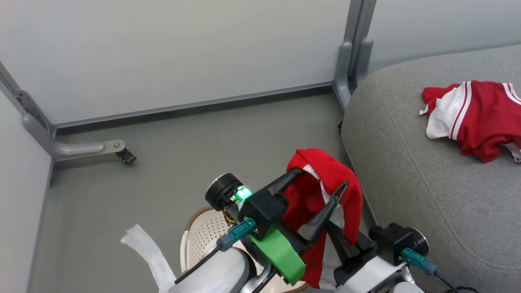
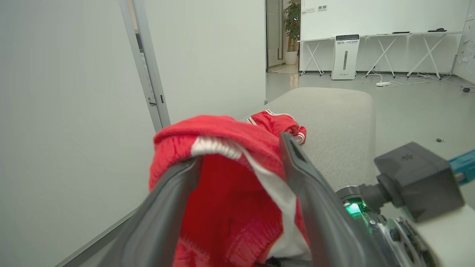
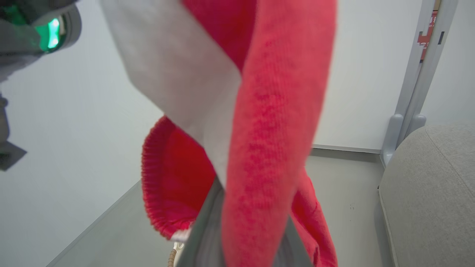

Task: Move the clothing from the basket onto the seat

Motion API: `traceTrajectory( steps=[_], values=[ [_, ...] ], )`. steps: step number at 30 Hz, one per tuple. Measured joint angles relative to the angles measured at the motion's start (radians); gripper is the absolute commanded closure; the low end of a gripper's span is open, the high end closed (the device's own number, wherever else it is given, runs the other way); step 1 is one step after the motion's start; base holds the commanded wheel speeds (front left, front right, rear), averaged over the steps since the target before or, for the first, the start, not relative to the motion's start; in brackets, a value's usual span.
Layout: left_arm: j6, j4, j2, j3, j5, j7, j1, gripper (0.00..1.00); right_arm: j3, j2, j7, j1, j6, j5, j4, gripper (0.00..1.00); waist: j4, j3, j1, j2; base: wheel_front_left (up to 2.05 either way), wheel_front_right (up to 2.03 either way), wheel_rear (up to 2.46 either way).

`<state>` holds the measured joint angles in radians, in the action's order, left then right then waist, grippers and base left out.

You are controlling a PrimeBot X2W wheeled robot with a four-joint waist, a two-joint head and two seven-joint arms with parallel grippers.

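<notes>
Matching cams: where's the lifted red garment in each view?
Head view: lifted garment low centre, left of the seat.
Left wrist view: lifted garment lower centre, seat behind it.
Right wrist view: lifted garment centre, seat lower right.
Shared landmark: the grey seat.

My left fingers (image 1: 329, 207) dark grey; draped garment (image 1: 350, 195) red, white panel; second garment (image 1: 480, 118) red, white-striped; seat (image 1: 427, 183) grey; basket (image 1: 203, 234) cream, brown rim
</notes>
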<state>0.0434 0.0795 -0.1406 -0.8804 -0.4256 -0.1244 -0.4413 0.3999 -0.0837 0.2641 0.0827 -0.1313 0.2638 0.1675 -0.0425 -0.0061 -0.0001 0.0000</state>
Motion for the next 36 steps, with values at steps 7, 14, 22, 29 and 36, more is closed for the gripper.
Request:
traceTrajectory(
  steps=[7,14,22,29,36],
  values=[
    [-0.018,0.037,-0.019,-0.003,-0.002,0.009,0.022,0.0,-0.062,0.016,0.0,0.004,0.0,0.072,-0.042,1.0,-0.013,0.012,0.0,0.0,0.0,0.0,0.0],
    [-0.031,0.073,-0.04,-0.001,-0.005,-0.006,0.049,0.0,-0.131,0.025,0.0,0.039,0.0,0.077,-0.096,1.0,-0.053,0.04,0.0,0.0,0.0,0.0,0.0],
    [-0.079,0.096,-0.095,0.049,-0.002,-0.061,0.061,0.0,-0.226,0.028,0.0,0.061,0.0,0.06,-0.168,1.0,-0.137,0.105,0.0,0.0,0.0,0.0,0.0],
    [-0.092,0.097,-0.143,0.071,0.005,-0.067,0.06,0.0,-0.291,0.03,0.0,0.049,0.0,0.056,-0.209,1.0,-0.228,0.171,0.0,0.0,0.0,0.0,0.0],
    [-0.085,0.074,-0.168,0.058,0.027,-0.036,0.028,0.0,-0.356,0.031,0.0,0.028,0.0,0.084,-0.245,1.0,-0.326,0.244,0.0,0.0,0.0,0.0,0.0]
  ],
)
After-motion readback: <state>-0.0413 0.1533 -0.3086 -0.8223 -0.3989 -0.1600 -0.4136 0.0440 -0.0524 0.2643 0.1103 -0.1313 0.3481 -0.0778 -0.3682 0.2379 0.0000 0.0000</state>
